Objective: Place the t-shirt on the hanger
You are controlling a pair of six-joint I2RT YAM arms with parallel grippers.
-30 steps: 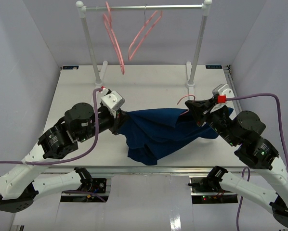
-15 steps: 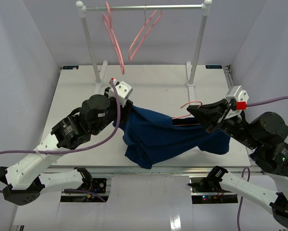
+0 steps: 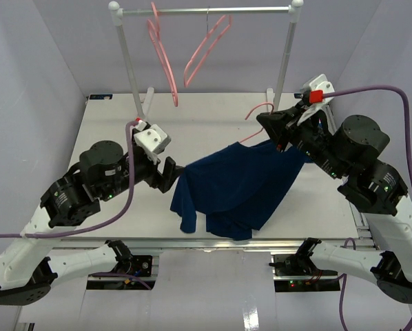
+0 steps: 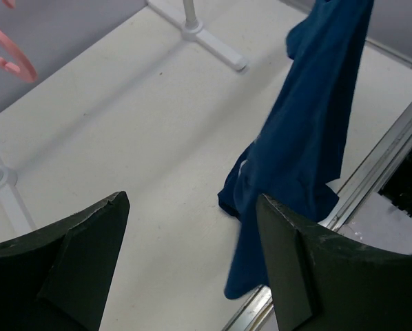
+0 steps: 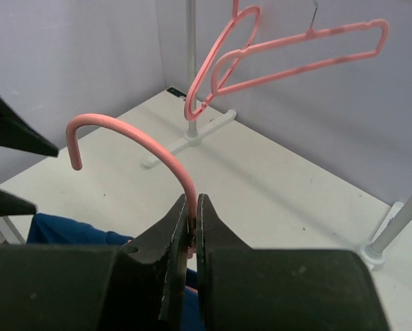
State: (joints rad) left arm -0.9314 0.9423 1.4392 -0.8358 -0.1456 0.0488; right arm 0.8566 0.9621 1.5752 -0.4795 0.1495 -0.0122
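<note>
The right gripper (image 5: pixel 192 207) is clamping shut on the neck of the hanger (image 5: pixel 127 131), just below the curved hook, and is holding it up over the far right part of the table (image 3: pixel 213 124). From the overhead view the hook is pointing up and to the left, clear of everything.

Below that pinch the t-shirt (image 3: pixel 237 183) is hanging down from the hanger's body. Its upper part is being held off the surface, while its lower hem and one sleeve are hanging above the table near the front edge. The hanger's shoulders are hidden inside the cloth, so I cannot tell whether both are sitting properly in the shirt's shoulders.

The left gripper (image 3: pixel 166 172) is hovering just beside the shirt's left edge, its jaws spread wide and holding nothing.

As I judge it, the main part is looking done, with the shirt riding on the hanger. What may be left is checking that it hangs evenly and setting it somewhere, perhaps on the rail (image 3: pixel 206 9).

Counting: one t-shirt and three pink hangers, one in the right gripper and two spare hangers (image 3: pixel 163 62) dangling from the rail, the second (image 3: pixel 206 49) to the right of the first. There is one rail on two uprights, and two arms.
</note>
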